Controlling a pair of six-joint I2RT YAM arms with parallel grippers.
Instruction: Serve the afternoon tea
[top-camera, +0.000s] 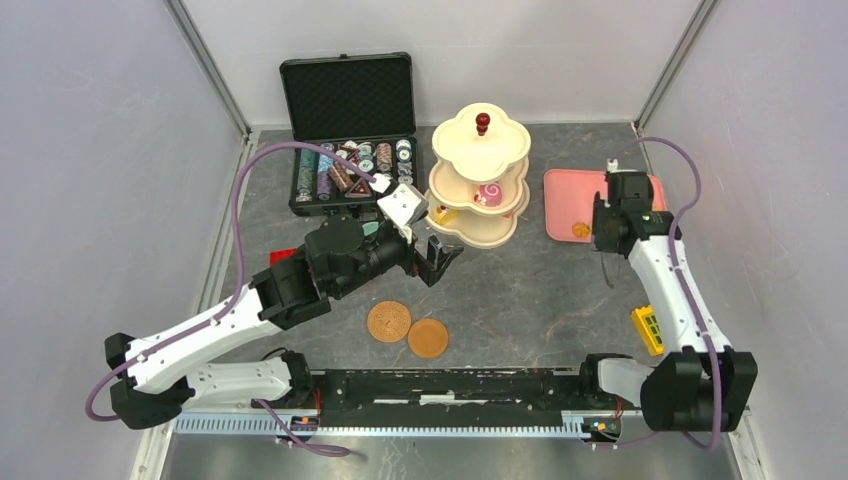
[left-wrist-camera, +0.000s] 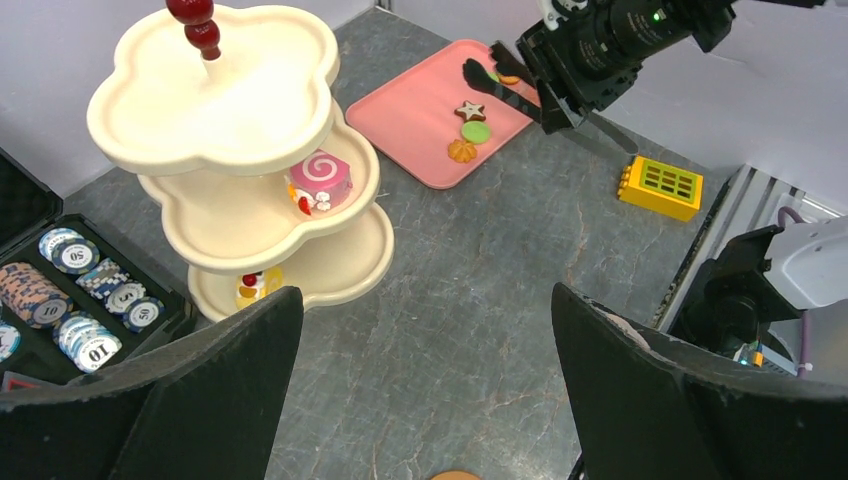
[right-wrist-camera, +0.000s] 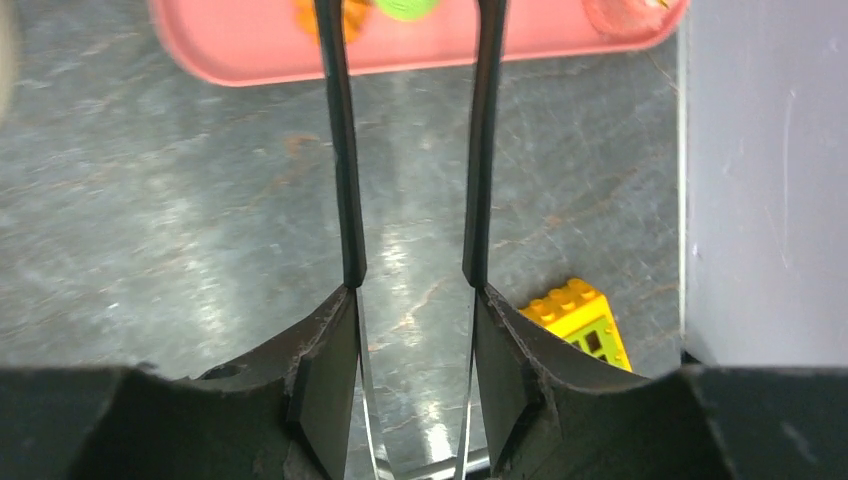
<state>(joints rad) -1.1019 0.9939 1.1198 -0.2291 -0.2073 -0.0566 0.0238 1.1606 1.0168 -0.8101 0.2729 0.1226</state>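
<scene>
Where the narrowed right claw meets the pink tray, it holds a pair of tongs between its tips, and a green pastry lies on the tray below

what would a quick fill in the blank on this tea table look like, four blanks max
1. The pink swirl pastry sits on the ___ tier of the stand.
2. The knob on top of the stand is coloured ___.
3. The tray under the star cookie is coloured ___.
4. The left gripper has its jaws ___.

Missing words: middle; red; pink; open
</scene>
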